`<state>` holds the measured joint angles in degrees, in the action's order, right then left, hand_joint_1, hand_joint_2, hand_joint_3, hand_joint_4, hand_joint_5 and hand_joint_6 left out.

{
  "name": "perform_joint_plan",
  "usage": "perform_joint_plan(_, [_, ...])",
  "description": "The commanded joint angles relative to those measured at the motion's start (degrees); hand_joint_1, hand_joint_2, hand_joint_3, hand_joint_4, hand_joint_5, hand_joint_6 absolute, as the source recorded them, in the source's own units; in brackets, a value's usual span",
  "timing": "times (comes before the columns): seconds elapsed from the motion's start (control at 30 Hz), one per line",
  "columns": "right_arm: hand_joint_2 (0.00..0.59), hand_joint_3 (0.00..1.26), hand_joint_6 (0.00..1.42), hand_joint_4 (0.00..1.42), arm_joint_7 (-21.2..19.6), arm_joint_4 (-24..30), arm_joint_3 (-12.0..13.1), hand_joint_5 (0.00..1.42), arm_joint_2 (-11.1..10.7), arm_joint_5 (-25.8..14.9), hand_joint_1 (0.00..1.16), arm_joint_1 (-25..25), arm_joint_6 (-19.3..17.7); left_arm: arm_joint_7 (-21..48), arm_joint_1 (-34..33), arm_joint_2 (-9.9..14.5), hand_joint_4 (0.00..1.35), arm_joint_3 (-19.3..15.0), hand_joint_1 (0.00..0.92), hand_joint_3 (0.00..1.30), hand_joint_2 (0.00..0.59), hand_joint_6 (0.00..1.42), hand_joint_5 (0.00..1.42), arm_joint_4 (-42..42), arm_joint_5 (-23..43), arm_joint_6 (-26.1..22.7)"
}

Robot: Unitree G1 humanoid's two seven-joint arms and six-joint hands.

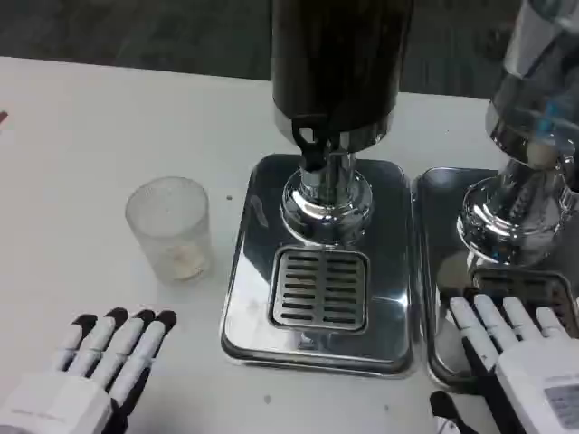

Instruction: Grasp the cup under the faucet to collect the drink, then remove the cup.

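Cup (pixel 169 229) upright on bench (pixel 63 145), left of dispenser tray (pixel 380 194), not under faucet (pixel 313 155). Looks light, thin clear plastic, crushable; grip mid-wall gently. Left hand (pixel 90 375) near cup, fingers apart, empty. Right hand (pixel 520 357) likewise, over second tray (pixel 434 194).

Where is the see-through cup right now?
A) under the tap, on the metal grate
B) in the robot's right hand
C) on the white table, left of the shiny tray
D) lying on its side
C: the cup stands upright on the white table, left of the shiny tray, beyond the open left hand.
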<state>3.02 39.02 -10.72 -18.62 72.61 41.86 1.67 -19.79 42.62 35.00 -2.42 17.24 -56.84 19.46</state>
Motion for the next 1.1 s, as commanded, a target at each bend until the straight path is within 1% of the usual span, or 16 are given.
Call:
perform_joint_plan(0.03, [0.486, 0.00, 0.00, 0.00, 0.62, 0.82, 0.22, 0.00, 0.18, -0.58, 0.31, -0.21, -0.52, 0.72, 0.46, 0.53, 0.00, -0.42, 0.000, 0.00, 0.097, 0.00, 0.00, 0.55, 0.00, 0.33])
perform_joint_plan(0.5, [0.483, 0.00, 0.00, 0.00, 0.43, 0.77, 0.57, 0.00, 0.58, -2.02, 0.32, -0.11, -0.35, 1.24, -0.13, 0.25, 0.00, -0.16, 0.000, 0.00, 0.097, 0.00, 0.00, 0.09, 0.48, 0.45])
perform_joint_plan(0.63, [0.484, 0.00, 0.00, 0.00, -0.18, 0.82, -0.48, 0.00, 1.39, -1.89, 0.32, -0.07, -0.40, 0.63, 0.12, 0.77, 0.00, -0.98, 0.000, 0.00, 0.097, 0.00, 0.00, -0.70, 1.38, 1.23])
perform_joint_plan(0.73, [0.484, 0.00, 0.00, 0.00, -0.48, 1.41, -2.31, 0.00, 3.04, 0.02, 0.32, 0.18, -0.11, 0.17, 0.10, 1.94, 0.00, -2.56, 0.000, 0.00, 0.097, 0.00, 0.00, -2.32, 2.65, 3.03])
perform_joint_plan(0.83, [0.488, 0.00, 0.00, 0.00, -0.66, 1.86, -2.60, 0.00, 4.07, 0.57, 0.33, 0.71, 0.08, 0.20, -0.60, 2.75, 0.00, -3.17, 0.000, 0.00, 0.097, 0.00, 0.00, -3.38, 3.86, 4.82])
perform_joint_plan(0.97, [0.491, 0.00, 0.00, 0.00, -1.15, 1.74, -2.80, 0.00, 5.31, 0.69, 0.33, 1.07, 0.09, -1.21, -2.81, 2.71, 0.00, -3.66, 0.000, 0.00, 0.096, 0.00, 0.00, -5.91, 6.71, 8.26])
perform_joint_plan(1.1, [0.492, 0.00, 0.00, 0.00, -1.22, 1.39, -2.78, 0.00, 5.92, 0.10, 0.33, 0.77, 0.08, -6.48, -6.85, 2.22, 0.00, -4.64, 0.000, 0.00, 0.093, 0.00, 0.00, -11.89, 9.84, 13.54])
